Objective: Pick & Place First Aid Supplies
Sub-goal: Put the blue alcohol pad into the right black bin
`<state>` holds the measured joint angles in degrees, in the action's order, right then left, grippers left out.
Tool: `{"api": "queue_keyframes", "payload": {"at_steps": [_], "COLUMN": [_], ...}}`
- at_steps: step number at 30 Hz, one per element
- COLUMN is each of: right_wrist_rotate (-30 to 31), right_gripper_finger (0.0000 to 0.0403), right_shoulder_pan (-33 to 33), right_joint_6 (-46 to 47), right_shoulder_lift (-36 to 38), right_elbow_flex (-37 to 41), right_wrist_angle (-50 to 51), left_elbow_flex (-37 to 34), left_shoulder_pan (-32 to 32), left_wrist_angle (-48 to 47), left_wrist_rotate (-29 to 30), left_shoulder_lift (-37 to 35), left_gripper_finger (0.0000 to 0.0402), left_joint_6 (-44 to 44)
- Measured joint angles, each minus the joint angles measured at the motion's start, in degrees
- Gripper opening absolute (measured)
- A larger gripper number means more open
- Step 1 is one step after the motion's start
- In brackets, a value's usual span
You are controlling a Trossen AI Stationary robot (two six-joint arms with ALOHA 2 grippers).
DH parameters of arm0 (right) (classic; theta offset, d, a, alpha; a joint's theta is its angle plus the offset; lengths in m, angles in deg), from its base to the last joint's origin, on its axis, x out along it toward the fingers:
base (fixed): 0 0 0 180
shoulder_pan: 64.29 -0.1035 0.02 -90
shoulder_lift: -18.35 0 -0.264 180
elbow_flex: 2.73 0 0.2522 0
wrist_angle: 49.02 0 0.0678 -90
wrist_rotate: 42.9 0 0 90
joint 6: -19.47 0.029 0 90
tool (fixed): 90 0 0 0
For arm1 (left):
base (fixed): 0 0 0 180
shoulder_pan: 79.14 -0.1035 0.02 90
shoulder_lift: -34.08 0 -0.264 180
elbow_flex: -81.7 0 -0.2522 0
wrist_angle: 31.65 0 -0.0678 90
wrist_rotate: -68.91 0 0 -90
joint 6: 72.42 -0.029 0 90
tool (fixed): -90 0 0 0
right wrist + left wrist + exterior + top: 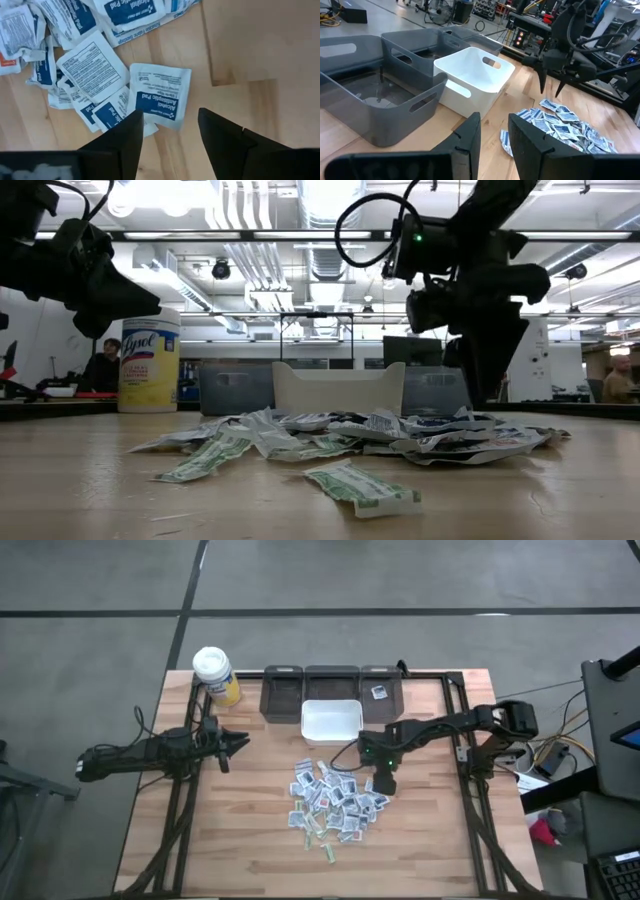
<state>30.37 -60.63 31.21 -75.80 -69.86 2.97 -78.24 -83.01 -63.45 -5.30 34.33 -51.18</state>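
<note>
- The right tool point(170, 135) hangs fingers down over the right edge of the packet pile, its fingers partly open and holding nothing.
- An alcohol antiseptic pad packet point(161, 95) lies flat on the desk point(240, 840) directly beneath that gap, at the pile's fringe.
- The first aid supplies point(335, 802) are heaped mid-desk, just in front of the white bin point(331, 720).
- The left tool point(238, 743), part-open and empty, waits well apart near the left edge; the right arm is far nearer.

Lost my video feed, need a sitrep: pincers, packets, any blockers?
Right pincer open, hovering over an alcohol pad packet at the pile's edge. Left pincer waiting, empty, beside the bottle. Nothing blocking.
</note>
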Motion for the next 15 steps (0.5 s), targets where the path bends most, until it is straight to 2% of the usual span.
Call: {"api": "queue_keyframes", "payload": {"at_steps": [7, 15], "right_wrist_rotate": [0.4, 6.1], "right_gripper_finger": [0.0185, 0.0174], "right_shoulder_pan": [-1.2, -1.4], "right_joint_6": [0.4, 1.8], "right_shoulder_lift": [-2.3, -5.2], "right_elbow_flex": [0.0, -0.1], "right_wrist_angle": [0.0, 0.2], "left_elbow_flex": [0.0, 0.0], "left_shoulder_pan": [0.0, 0.0], "left_wrist_angle": [0.0, 0.0], "left_wrist_rotate": [0.0, 0.0], "left_shoulder_lift": [0.0, 0.0], "left_gripper_finger": [0.0094, 0.0094], "left_joint_6": [0.3, 0.3]}}
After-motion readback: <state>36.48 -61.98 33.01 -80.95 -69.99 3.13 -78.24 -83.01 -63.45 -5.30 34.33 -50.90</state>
